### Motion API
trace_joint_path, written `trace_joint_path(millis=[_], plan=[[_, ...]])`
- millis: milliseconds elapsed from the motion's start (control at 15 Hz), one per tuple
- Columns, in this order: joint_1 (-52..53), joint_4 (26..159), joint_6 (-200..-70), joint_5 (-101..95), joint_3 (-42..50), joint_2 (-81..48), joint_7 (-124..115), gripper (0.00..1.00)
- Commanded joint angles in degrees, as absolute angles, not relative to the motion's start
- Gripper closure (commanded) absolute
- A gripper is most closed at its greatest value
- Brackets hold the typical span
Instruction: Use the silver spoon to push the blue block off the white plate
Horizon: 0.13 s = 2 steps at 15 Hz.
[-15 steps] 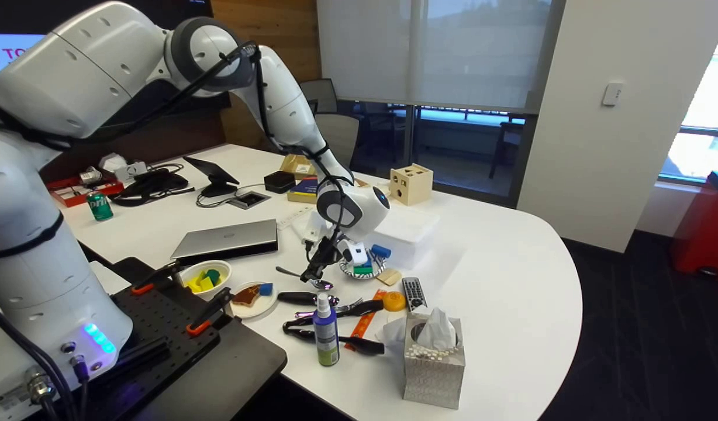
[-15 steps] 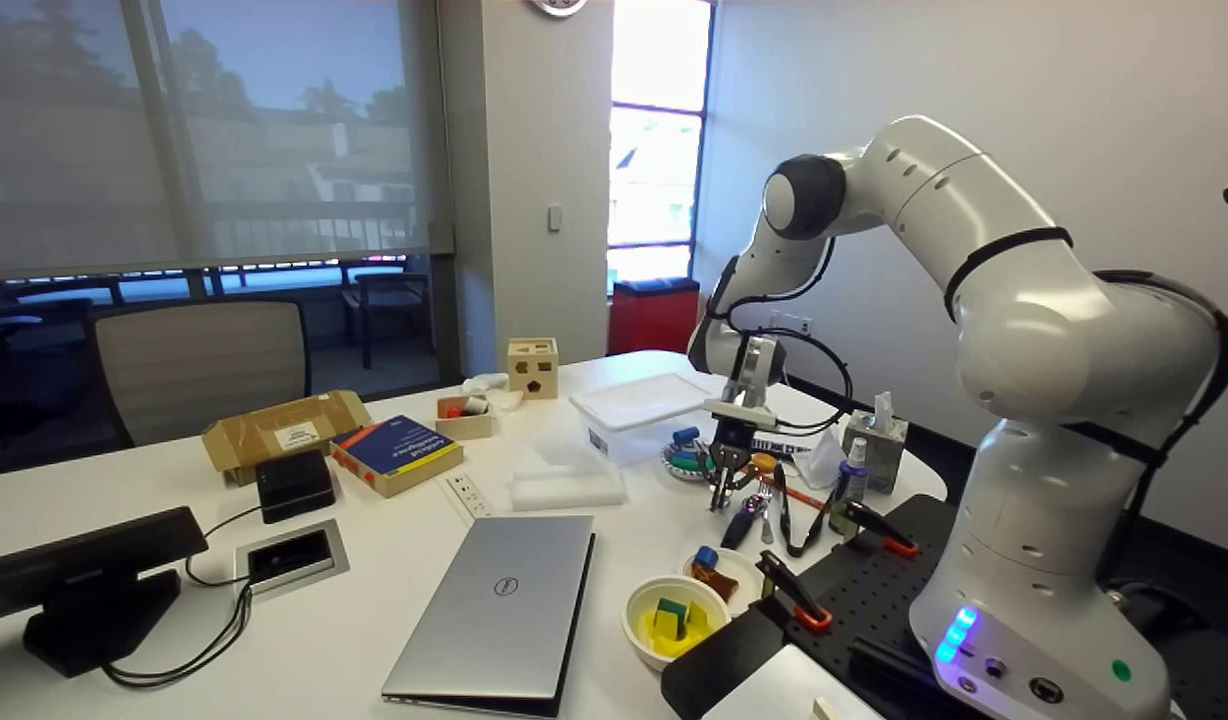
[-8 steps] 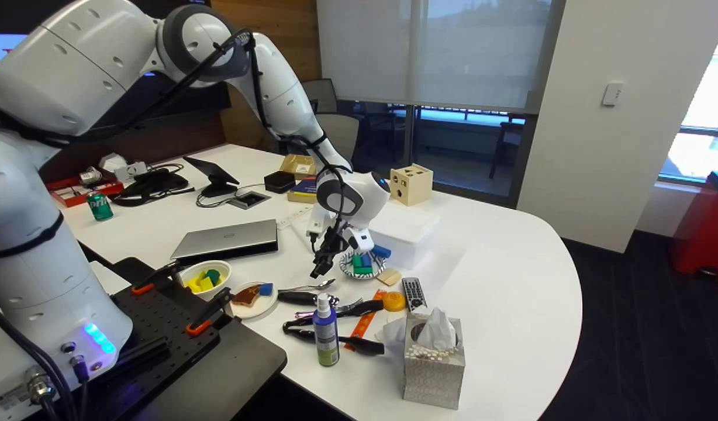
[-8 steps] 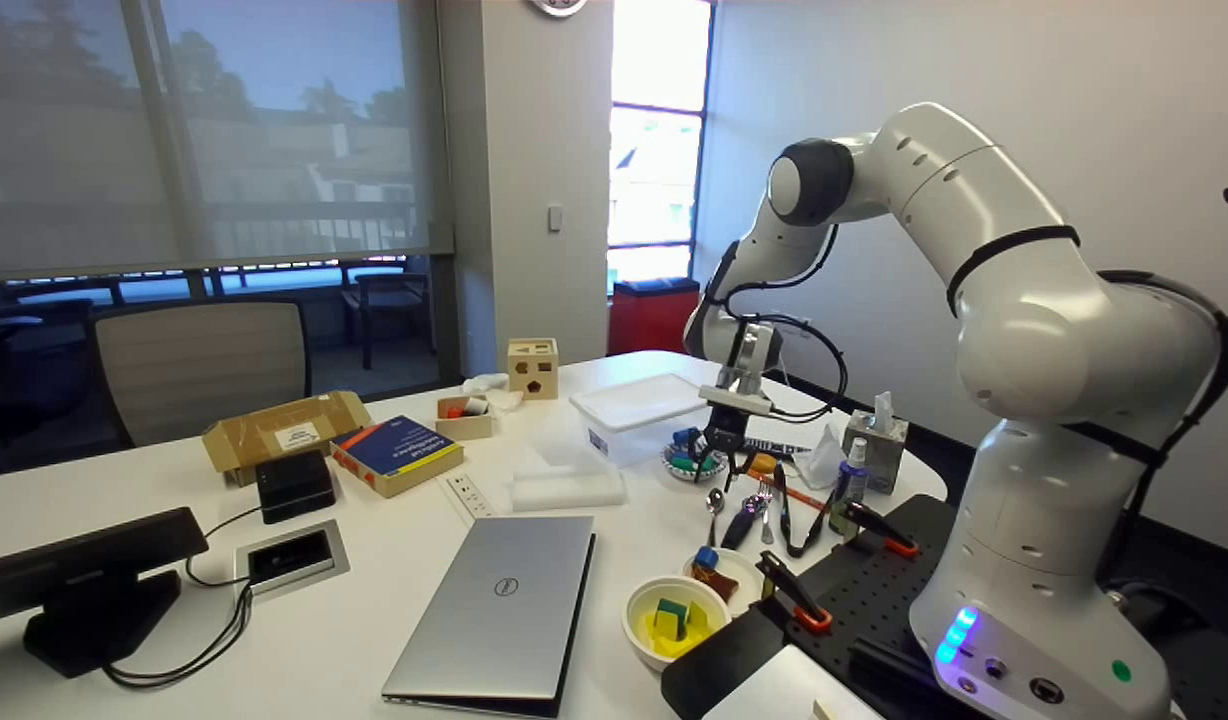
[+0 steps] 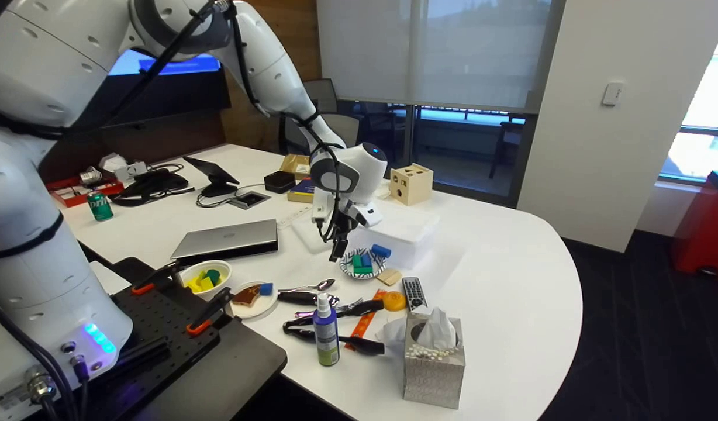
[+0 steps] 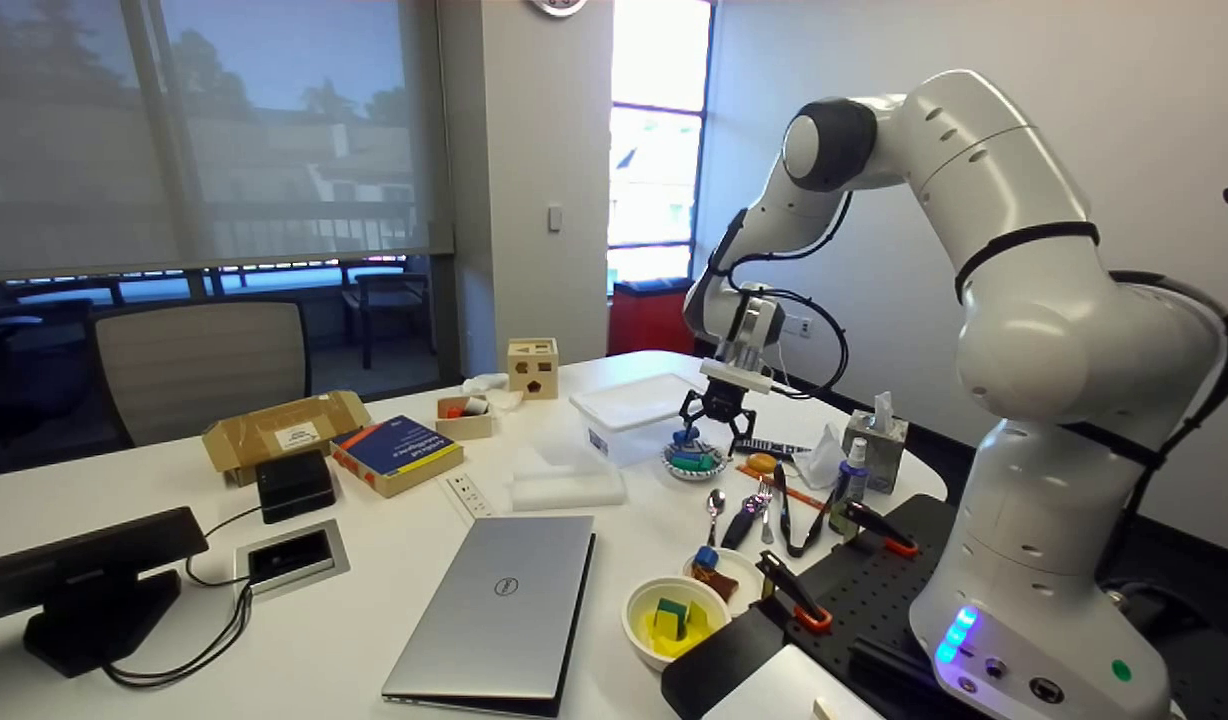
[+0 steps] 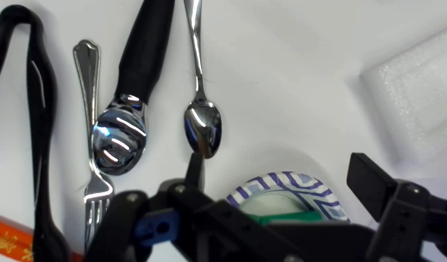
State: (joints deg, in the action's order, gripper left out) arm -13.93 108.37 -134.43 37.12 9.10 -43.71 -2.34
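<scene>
The silver spoon [image 5: 324,285] lies flat on the white table, its bowl away from the robot's base; in the wrist view the spoon [image 7: 197,54] appears bowl-down beside a black-handled scoop. The blue block [image 5: 266,289] rests on the white plate [image 5: 256,311] against a brown piece; both exterior views show this, with the block [image 6: 706,557] at the plate's edge. Neither is in the wrist view. My gripper [image 7: 283,176] is open, nothing between its spread fingers. In an exterior view the gripper [image 6: 716,434] hangs above the table near the patterned bowl, clear of the spoon.
Under the gripper is a patterned bowl [image 7: 292,178] holding green and blue pieces. A scoop [image 7: 143,54], a fork [image 7: 87,69] and tongs [image 7: 41,98] lie beside the spoon. Nearby stand a spray bottle [image 5: 325,333], a yellow-filled bowl [image 5: 224,269] and a plastic box [image 5: 414,248].
The gripper has opened and let go of the spoon, which was tilted in its grasp and now lies on the table. The arm has risen and shifted toward the patterned bowl.
</scene>
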Motion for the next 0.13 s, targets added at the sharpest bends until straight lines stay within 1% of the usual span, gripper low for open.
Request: trace_joint_path(millis=[0, 67], plan=[[-14.01, 115.37, -138.52, 35.56, 7.57, -36.28, -0.62, 0.00], [-13.90, 116.17, -139.24, 35.32, 7.24, -35.25, -0.16, 0.00]])
